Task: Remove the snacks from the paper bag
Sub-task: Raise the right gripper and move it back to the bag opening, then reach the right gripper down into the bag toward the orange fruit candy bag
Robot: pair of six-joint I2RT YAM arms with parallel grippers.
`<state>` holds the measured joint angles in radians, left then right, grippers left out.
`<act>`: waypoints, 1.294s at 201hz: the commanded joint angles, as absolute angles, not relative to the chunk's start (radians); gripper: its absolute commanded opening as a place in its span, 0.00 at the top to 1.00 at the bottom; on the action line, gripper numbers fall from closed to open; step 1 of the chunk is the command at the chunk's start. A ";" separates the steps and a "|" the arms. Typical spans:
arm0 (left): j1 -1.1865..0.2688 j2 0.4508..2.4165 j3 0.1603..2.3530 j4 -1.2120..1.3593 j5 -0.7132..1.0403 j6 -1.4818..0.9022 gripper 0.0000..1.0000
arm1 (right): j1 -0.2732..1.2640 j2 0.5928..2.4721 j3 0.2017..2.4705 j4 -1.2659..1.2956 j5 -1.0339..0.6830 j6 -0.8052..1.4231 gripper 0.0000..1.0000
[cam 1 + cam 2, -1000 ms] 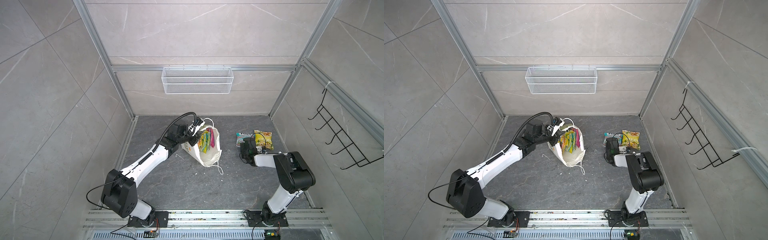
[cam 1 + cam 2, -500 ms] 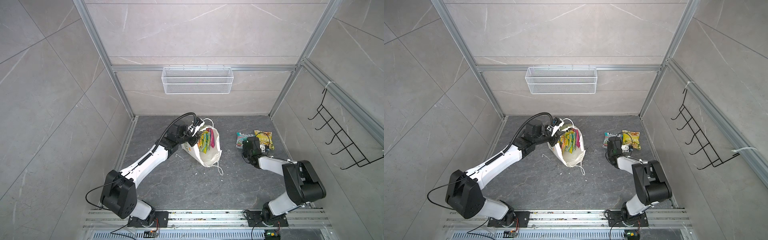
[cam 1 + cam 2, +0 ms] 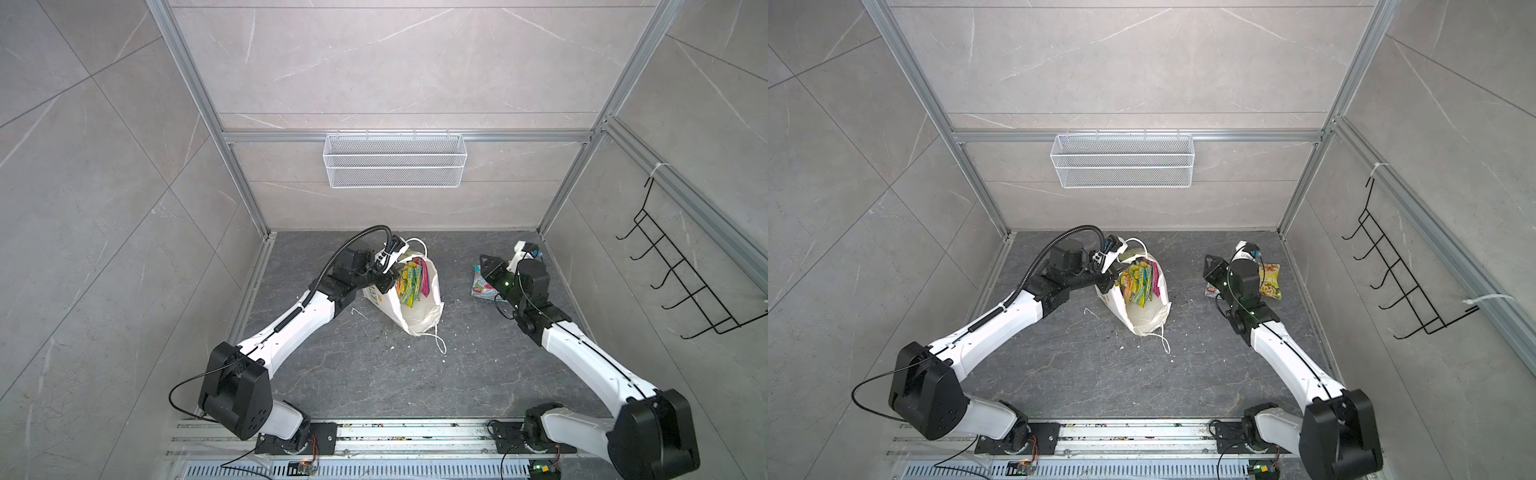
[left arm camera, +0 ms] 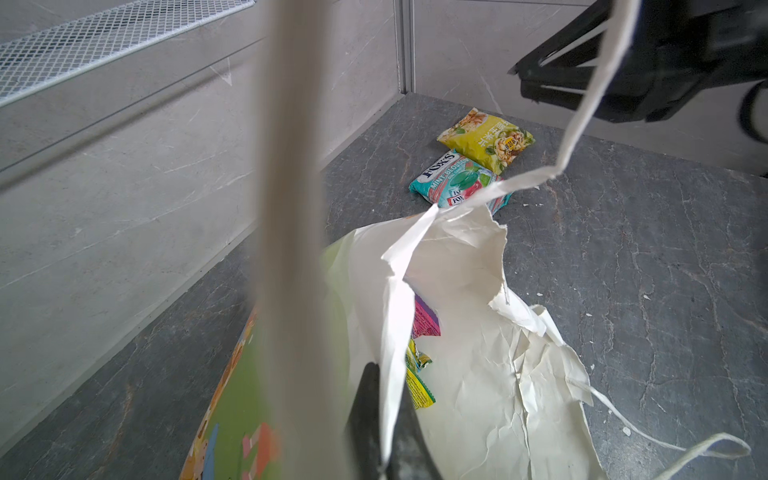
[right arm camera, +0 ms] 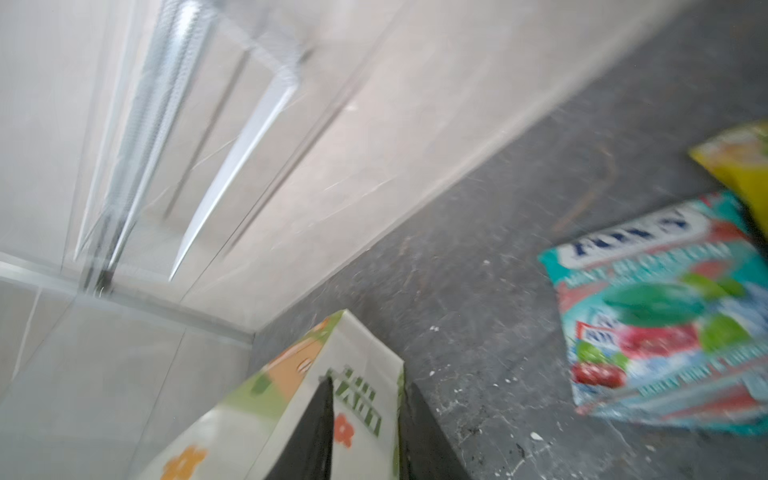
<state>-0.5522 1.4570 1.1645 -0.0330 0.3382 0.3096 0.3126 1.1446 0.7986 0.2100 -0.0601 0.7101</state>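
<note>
The paper bag (image 3: 415, 307) (image 3: 1144, 311) lies tilted on the dark floor with its torn mouth open. Several snacks (image 3: 409, 282) (image 3: 1140, 282) stand inside it. My left gripper (image 3: 388, 278) (image 4: 384, 415) is shut on the bag's white rim (image 4: 457, 270). A teal FOX'S packet (image 3: 482, 286) (image 4: 457, 183) (image 5: 665, 332) and a yellow packet (image 3: 1271, 280) (image 4: 486, 139) lie on the floor at the right. My right gripper (image 3: 488, 266) (image 3: 1212, 270) (image 5: 370, 424) hangs above the teal packet, open and empty, pointing towards the bag (image 5: 311, 395).
A white wire mesh basket (image 3: 395, 166) hangs on the back wall. A black hook rack (image 3: 685, 282) is on the right wall. The bag's loose cord handle (image 3: 438, 340) trails forward, and white paper scraps dot the floor.
My right gripper has lifted off the floor by the packets, and its arm has swung out to the right. The teal packet stays on the floor. The left gripper and bag have not moved.
</note>
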 commanded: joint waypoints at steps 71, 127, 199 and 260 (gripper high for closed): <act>-0.559 1.428 1.179 -0.011 0.385 0.308 1.00 | 0.645 1.304 0.768 0.364 -0.145 0.548 0.74; -0.561 1.440 1.197 -0.021 0.390 0.310 1.00 | 0.712 1.518 0.811 0.463 -0.025 0.629 0.76; -0.563 1.453 1.205 -0.023 0.392 0.305 1.00 | 0.727 1.665 0.861 0.530 0.040 0.691 0.68; -0.564 1.457 1.209 -0.020 0.393 0.307 1.00 | 0.748 1.756 0.934 0.520 0.075 0.707 0.60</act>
<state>-0.5568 1.4612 1.1637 -0.0483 0.3500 0.3096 0.7406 1.7130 0.8856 0.4992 0.0437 0.6891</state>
